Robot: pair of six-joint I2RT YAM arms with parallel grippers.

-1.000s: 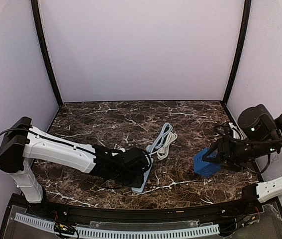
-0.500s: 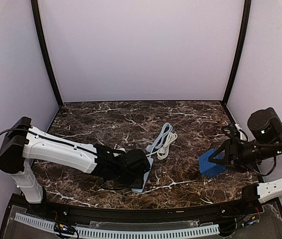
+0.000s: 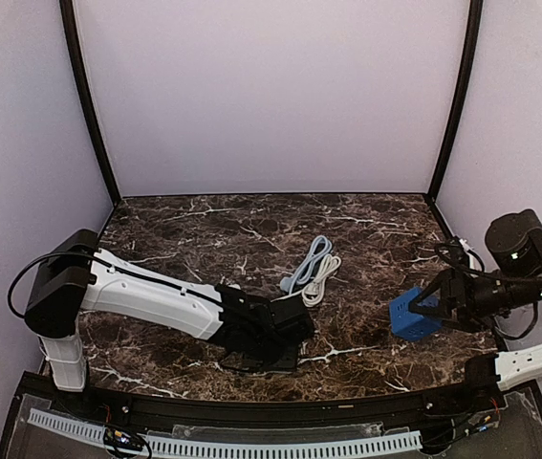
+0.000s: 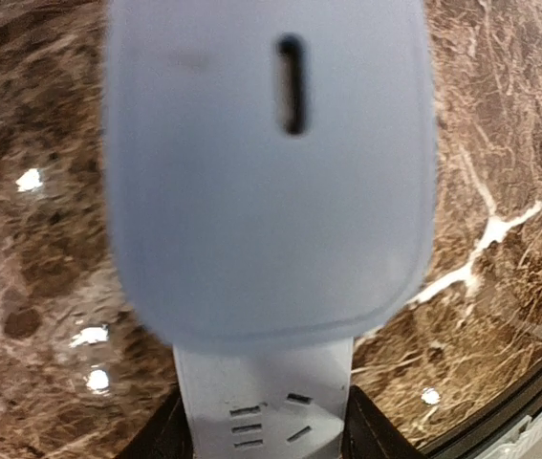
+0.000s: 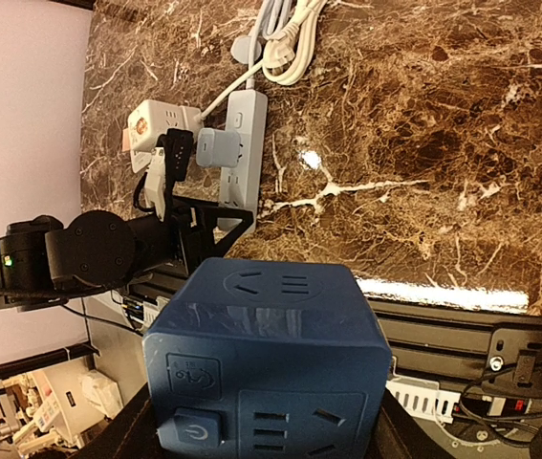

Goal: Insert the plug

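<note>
A pale blue power strip [image 4: 269, 406] lies on the marble table [image 3: 204, 229]. My left gripper [image 4: 266, 435] is part open around its end, a black finger on each side. A pale blue plug block [image 4: 269, 172] sits on the strip and fills the left wrist view. In the top view my left gripper [image 3: 285, 335] hides the strip. The right wrist view shows the strip [image 5: 244, 143] and the plug block [image 5: 218, 148]. My right gripper [image 3: 431, 311] is shut on a dark blue cube socket [image 3: 412, 316], held above the table at the right, also in its wrist view [image 5: 271, 325].
A coil of pale blue and white cable [image 3: 314, 273] lies at the table's middle, running toward the strip. A white cube adapter [image 5: 151, 124] sits beside the strip near my left gripper. The table's front rail [image 3: 280, 406] runs close below the left gripper.
My left arm swung right and turned, now covering the strip in the top view. My right gripper drew back to the right with the blue cube socket.
</note>
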